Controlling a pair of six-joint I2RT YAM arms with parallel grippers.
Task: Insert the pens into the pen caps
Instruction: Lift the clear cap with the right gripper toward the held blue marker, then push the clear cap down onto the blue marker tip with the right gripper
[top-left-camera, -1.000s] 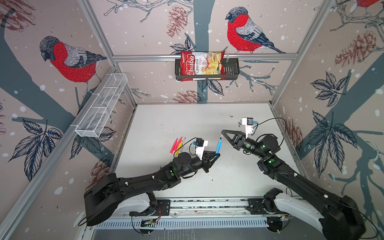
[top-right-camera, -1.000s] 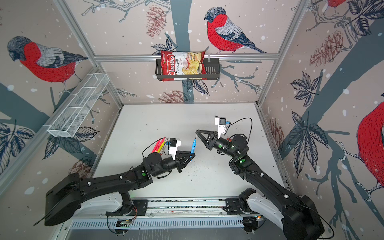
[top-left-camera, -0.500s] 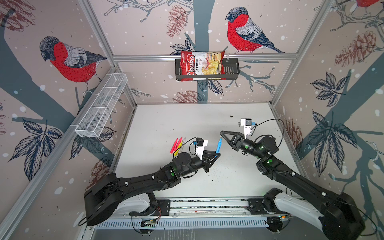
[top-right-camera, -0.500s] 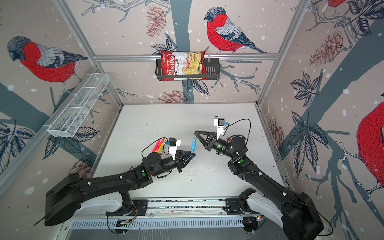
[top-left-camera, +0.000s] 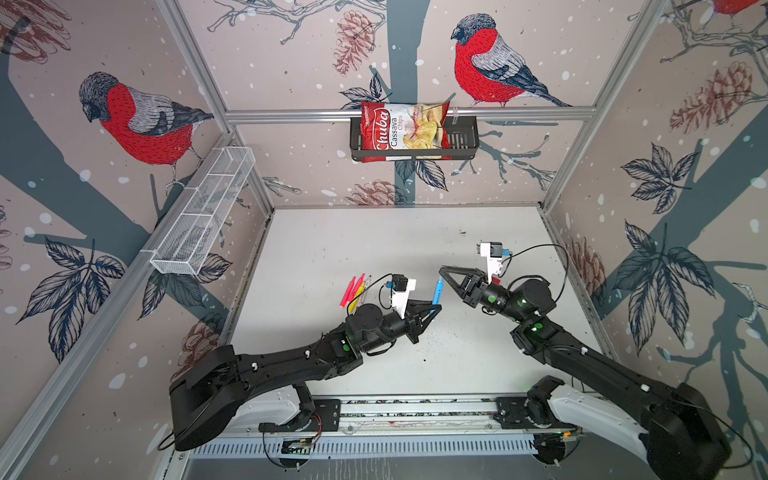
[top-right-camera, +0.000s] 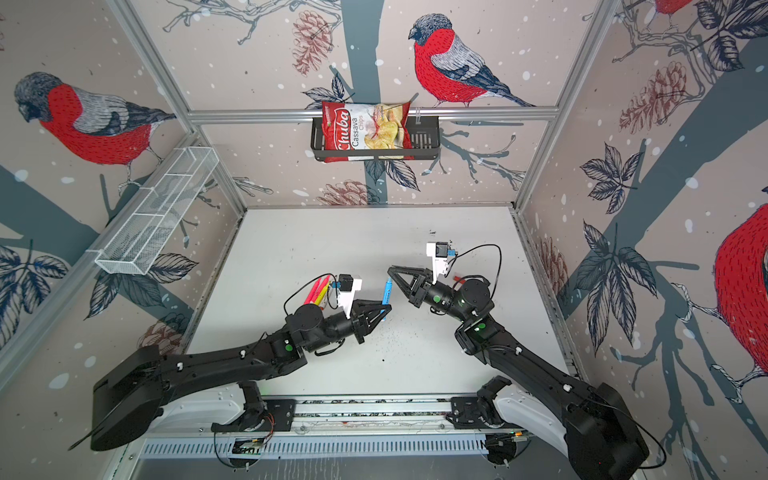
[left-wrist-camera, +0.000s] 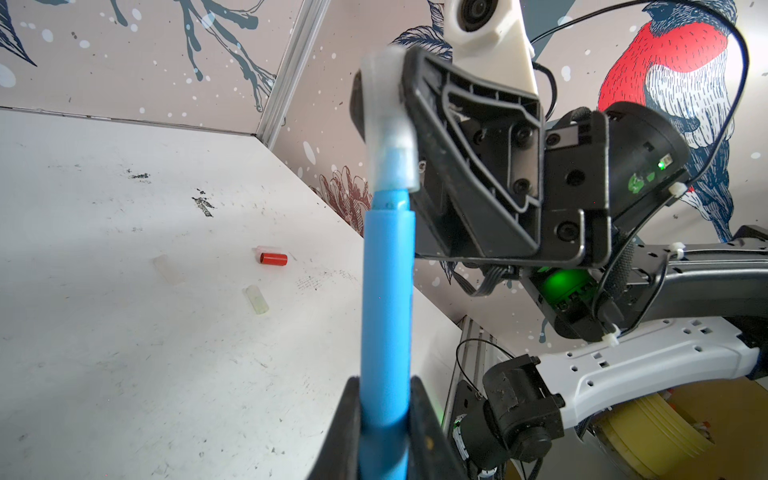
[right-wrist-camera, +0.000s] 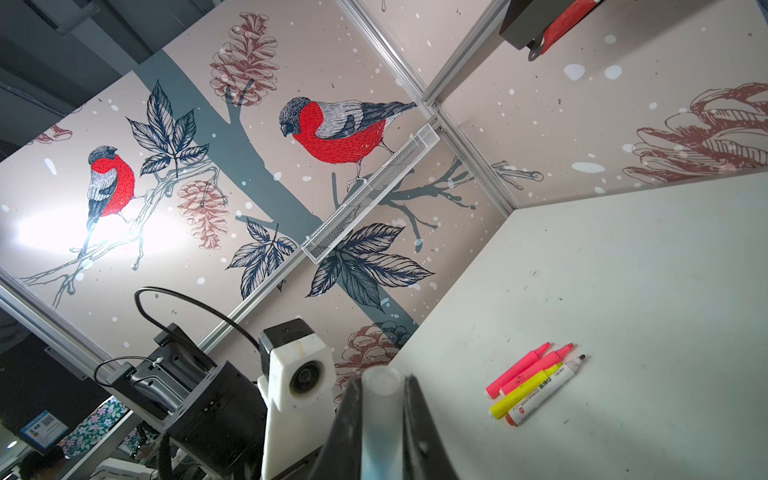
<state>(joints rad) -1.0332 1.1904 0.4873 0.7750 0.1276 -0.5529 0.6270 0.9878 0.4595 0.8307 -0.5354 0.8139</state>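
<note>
Blue plastic catches the eye first: the blue pen (top-left-camera: 436, 291) is held at a slant above the middle of the table (top-left-camera: 353, 241), its lower end clamped between the closed fingers of the left hand (top-left-camera: 435, 308). The right hand (top-left-camera: 442, 270) meets it from the opposite side, pinched tight on a translucent cap (left-wrist-camera: 388, 124). In the left wrist view the pen's narrow tip sits inside that cap, with a short stretch of neck showing between the cap's rim and the barrel.

Over on the left arm's side, four pens (right-wrist-camera: 536, 380) lie bunched on the table, touching side by side: two pink, one yellow, one white-barrelled.

On the right arm's side, loose caps lie scattered on the table. There is a red cap (left-wrist-camera: 274, 259) with a pale one just beside it, a whitish cap (left-wrist-camera: 256, 299) near those two, and a faint fourth one (left-wrist-camera: 166, 268) set apart from the rest.
</note>
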